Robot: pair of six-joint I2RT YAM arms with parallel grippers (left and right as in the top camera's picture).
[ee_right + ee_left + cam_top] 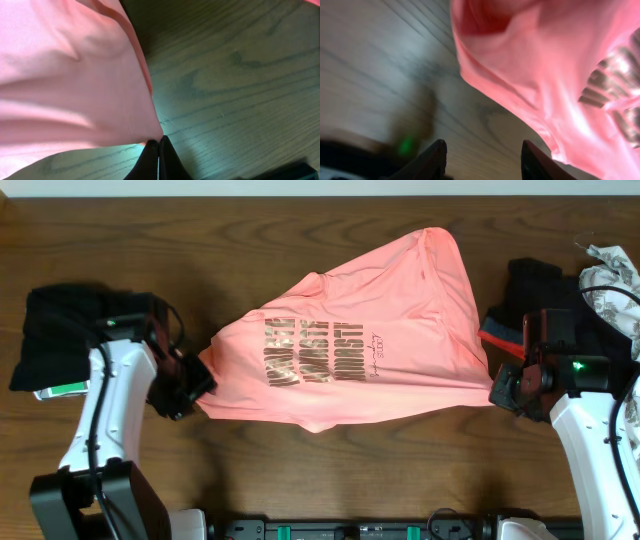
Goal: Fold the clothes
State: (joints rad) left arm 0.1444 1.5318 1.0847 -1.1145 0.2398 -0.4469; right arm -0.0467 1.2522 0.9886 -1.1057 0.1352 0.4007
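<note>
Two arms at a salmon-pink T-shirt [400, 310] lying crumpled in the middle of the counter [120, 230], gold lettering [312, 352] facing up
left gripper [482, 150] jaws apart with nothing between, just off the shirt's left edge; right gripper [159, 142] jaws closed tight, pinching the shirt's right corner; black garment [55, 330] lies left, dark clothes [535, 285] and a patterned cloth [615, 280] at the right edge

Dark brown wood-grain bench [330, 470], soft glare across its grain, pale strip [300, 186] along far edge, black rail [350, 530] at near edge
</note>
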